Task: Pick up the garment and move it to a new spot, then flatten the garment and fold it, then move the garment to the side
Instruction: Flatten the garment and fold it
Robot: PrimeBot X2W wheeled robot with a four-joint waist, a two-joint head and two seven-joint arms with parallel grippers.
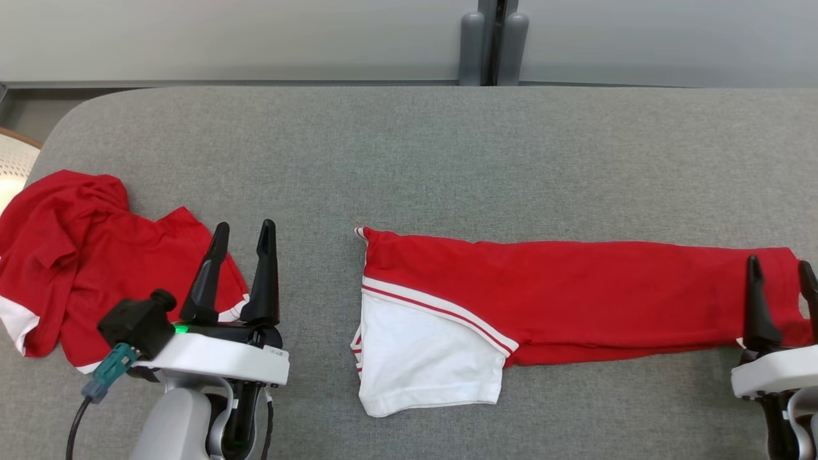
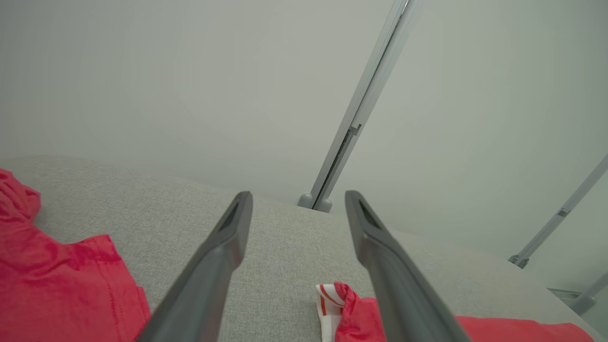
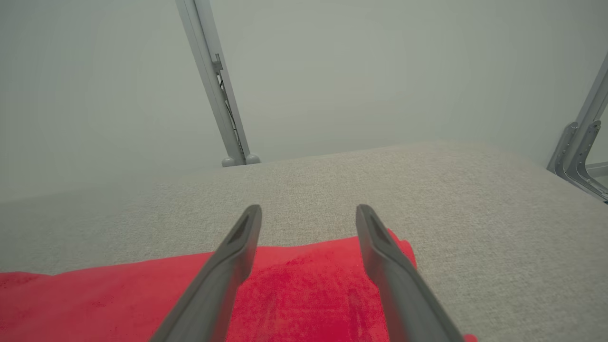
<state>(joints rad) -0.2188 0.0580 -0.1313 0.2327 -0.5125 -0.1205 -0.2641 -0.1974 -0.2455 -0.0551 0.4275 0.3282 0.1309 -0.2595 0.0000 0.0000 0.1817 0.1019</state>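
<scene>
Left fingers (image 1: 263,275) spread, empty | right fingers (image 1: 757,300) spread, empty | garment (image 1: 575,294) red, white-trimmed, folded long, lying flat

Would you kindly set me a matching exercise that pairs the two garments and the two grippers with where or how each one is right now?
Column one:
1. long garment
2. crumpled garment
3. left gripper
4. right gripper

Column two:
A. open, above a red right-hand end
B. bunched up at the far left
C. open, between the two garments
D. laid out flat, red with a white panel

Pairs: 1-D, 2-B, 3-C, 4-A
</scene>
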